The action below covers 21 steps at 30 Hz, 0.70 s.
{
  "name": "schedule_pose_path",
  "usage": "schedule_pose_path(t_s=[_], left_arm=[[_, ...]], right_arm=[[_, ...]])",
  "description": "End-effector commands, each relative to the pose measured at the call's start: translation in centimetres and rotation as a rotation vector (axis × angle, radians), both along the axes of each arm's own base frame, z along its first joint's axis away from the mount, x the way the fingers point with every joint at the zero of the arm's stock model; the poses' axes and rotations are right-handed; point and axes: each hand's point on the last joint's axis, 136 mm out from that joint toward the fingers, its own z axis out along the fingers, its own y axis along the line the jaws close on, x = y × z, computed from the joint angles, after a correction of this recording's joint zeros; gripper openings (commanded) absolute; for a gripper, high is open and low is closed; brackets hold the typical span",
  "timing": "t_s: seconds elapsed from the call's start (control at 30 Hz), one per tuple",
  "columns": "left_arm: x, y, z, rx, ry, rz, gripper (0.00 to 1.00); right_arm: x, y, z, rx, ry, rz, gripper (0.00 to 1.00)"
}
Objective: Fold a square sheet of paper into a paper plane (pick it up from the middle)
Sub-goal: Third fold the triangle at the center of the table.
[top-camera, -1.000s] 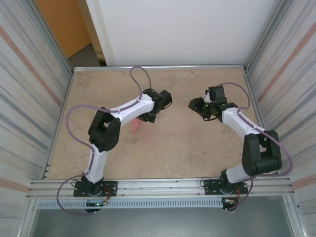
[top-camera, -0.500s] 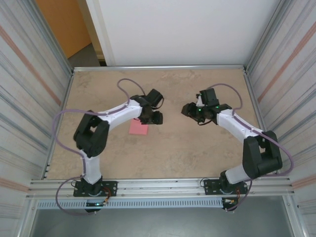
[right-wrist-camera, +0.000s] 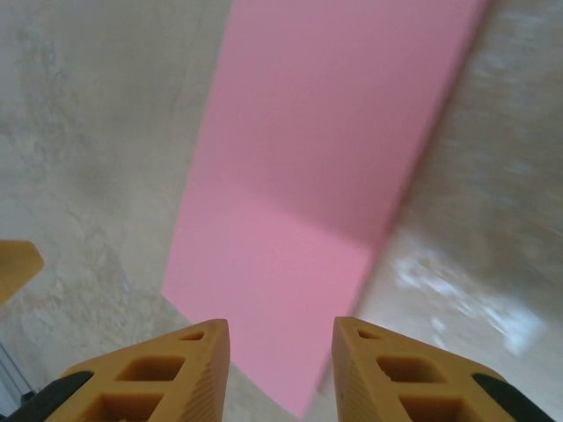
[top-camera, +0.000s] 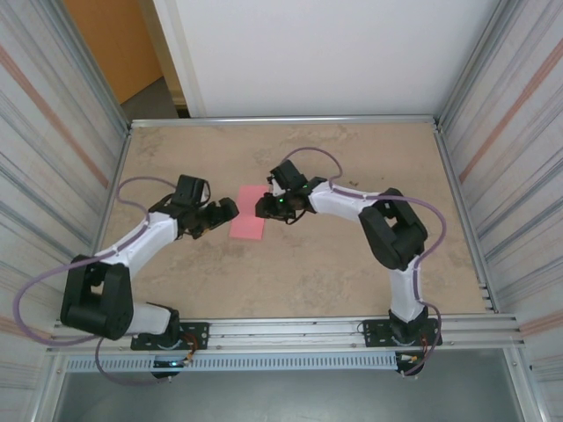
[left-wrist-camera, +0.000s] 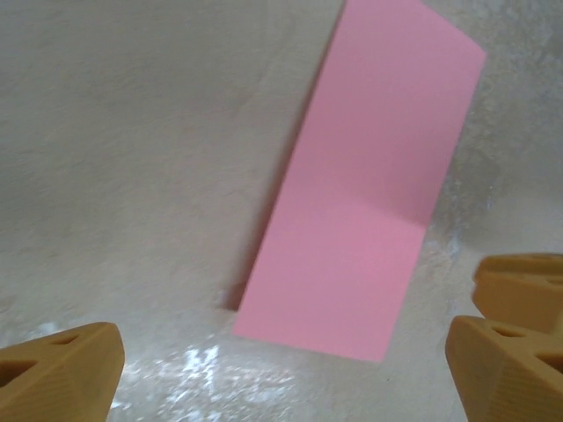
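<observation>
Paper (top-camera: 249,225) between left gripper (top-camera: 226,210) and right gripper (top-camera: 265,207)

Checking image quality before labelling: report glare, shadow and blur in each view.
Top external: evenly lit, sharp, the pink paper clear. Left wrist: paper crisp, a thin shadow along its left edge, glare on the table below it. Right wrist: paper soft and smeared, glare on the table to its right, fingers sharper.

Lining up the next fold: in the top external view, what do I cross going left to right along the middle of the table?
left gripper → pink paper → right gripper, at the paper's right edge.
</observation>
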Motion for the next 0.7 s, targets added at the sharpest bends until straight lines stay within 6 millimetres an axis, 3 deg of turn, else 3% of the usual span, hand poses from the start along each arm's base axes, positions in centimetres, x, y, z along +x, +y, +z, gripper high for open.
schedule_pose_path(t_s=[0.0,0.13,0.27,0.47,0.67], left_arm=[[0.2,0.4,1.2,-0.050,-0.066,-0.007,0.99],[-0.2,0.6,0.7,-0.046,-0.064,-0.015,0.99],[-0.4,0.0,0.6,-0.080,-0.053,-0.037,0.99],[-0.6,-1.3,1.2,-0.145,-0.056,-0.094,0.99],[-1.2,-3.6,1.0,-0.268,-0.049,-0.178,0.97]], right_arm=[[0.2,0.9,-1.6,-0.027,0.046,-0.014,0.33],[-0.4,1.8,-3.7,-0.043,0.087,0.011,0.32],[-0.9,0.9,-5.5,-0.103,0.114,0.023,0.31],[-3.1,-4.2,-6.8,-0.253,0.105,0.144,0.31],[-4.9,-8.7,-4.8,-0.255,0.050,0.330,0.33]])
